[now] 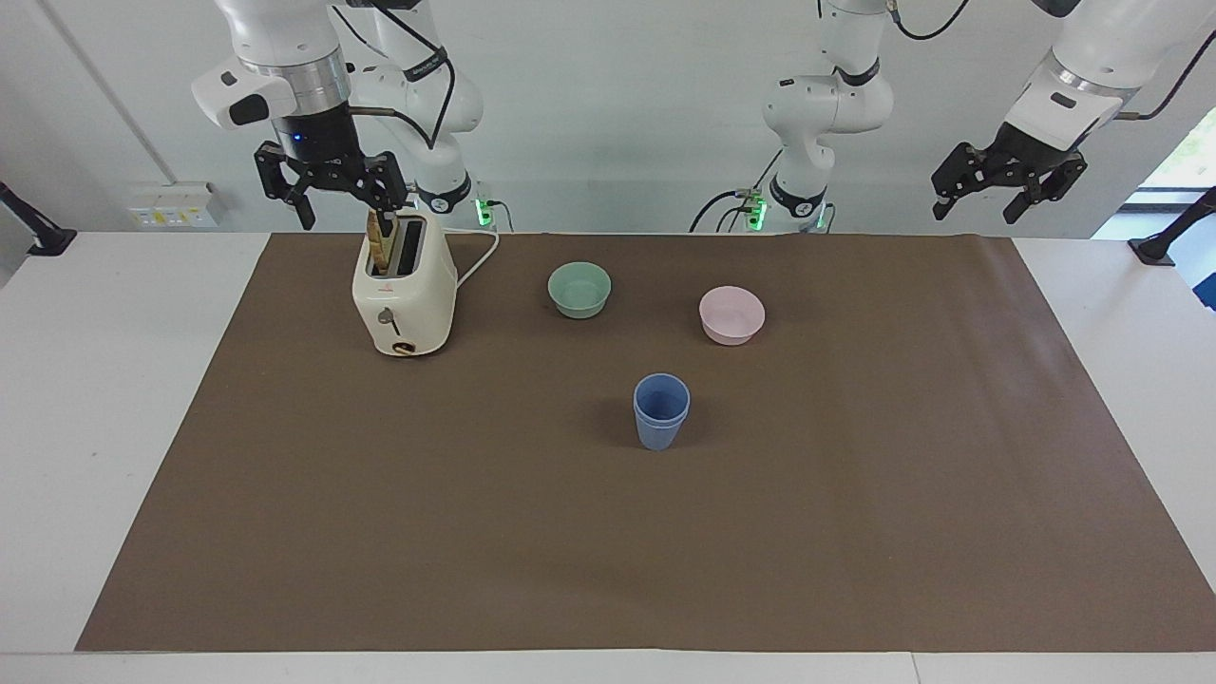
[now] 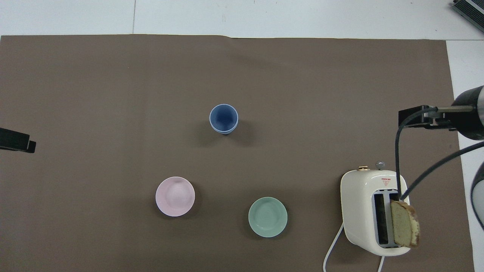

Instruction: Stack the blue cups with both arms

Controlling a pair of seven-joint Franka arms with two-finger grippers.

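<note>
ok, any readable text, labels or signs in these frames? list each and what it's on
None can be read.
toaster: red triangular warning sign on its top, any text too small to read.
toaster front, facing view: small red mark, unreadable.
blue cups, green bowl, pink bowl: no markings.

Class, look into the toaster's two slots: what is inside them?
A slice of bread stands in one slot of the toaster, sticking out above its top. The other slot shows nothing. The lower part of the slice, down in the slot, is hidden.
</note>
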